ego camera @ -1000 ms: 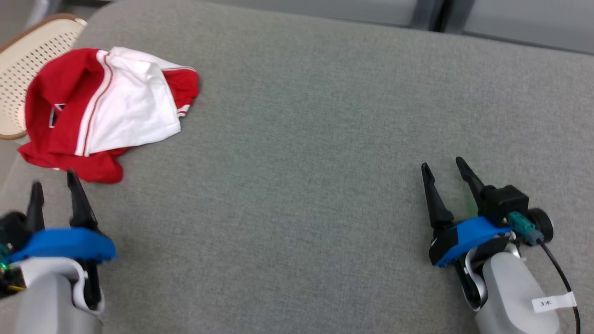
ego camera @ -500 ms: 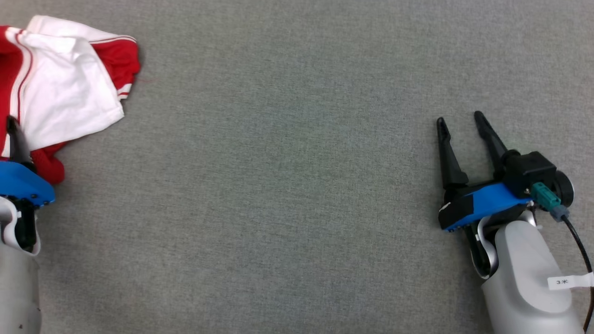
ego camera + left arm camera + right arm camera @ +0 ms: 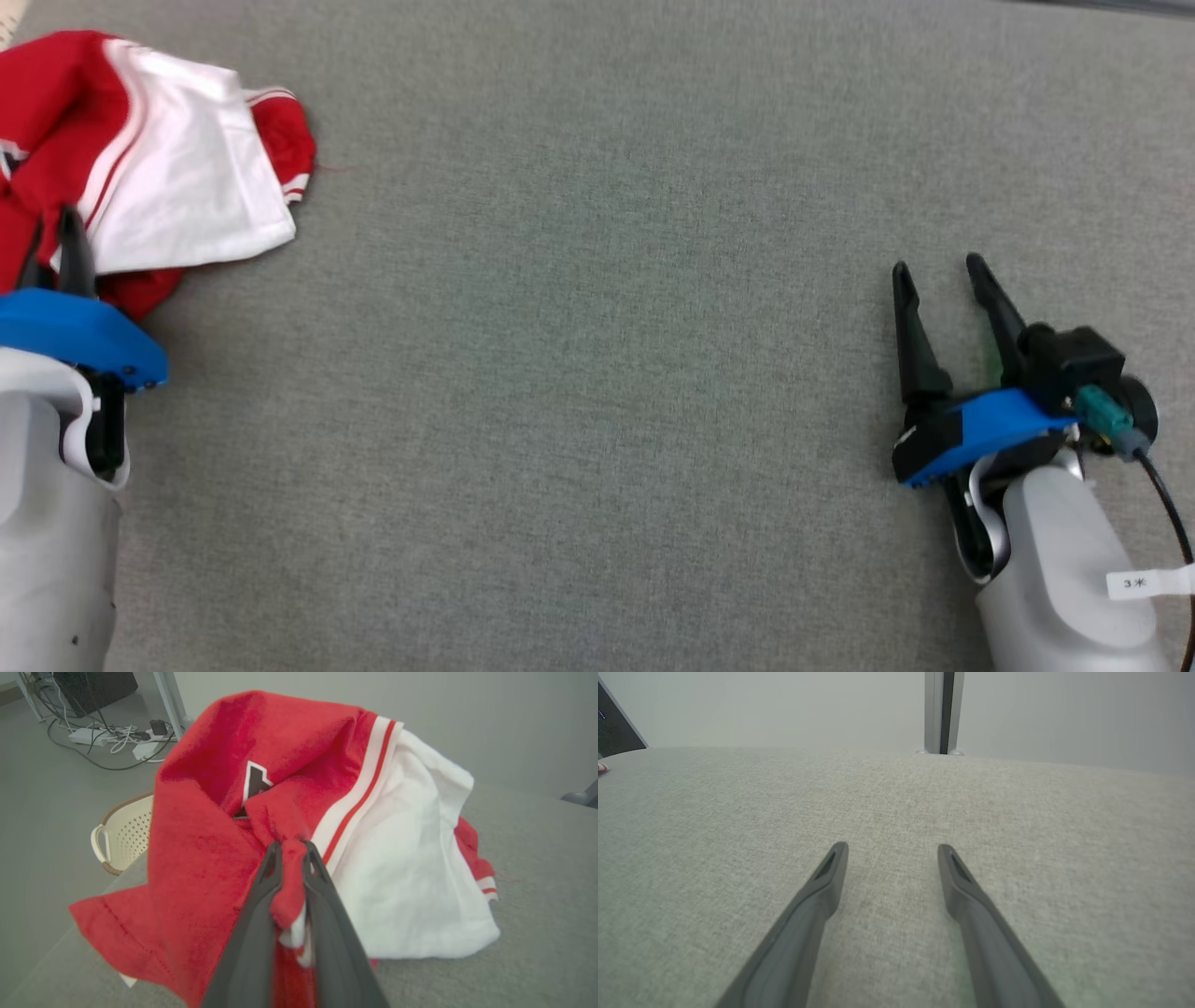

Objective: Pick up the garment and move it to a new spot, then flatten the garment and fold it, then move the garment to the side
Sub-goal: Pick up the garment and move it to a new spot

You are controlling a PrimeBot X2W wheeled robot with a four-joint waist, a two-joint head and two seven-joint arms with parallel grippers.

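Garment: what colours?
The garment is red and white, with striped trim; best in the left wrist view.

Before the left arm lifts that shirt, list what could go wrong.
1. The left gripper pinches only a small fold of the shirt, in its red cloth; the fold may slip free on lifting.
2. The shirt lies bunched at the edge of the grey surface, beside a basket; if dropped, it could slide off.
3. The right gripper stands open far off, so the shirt would likely hang crumpled from one point.

A red-and-white garment (image 3: 187,196) lies on the grey fabric surface (image 3: 597,392).
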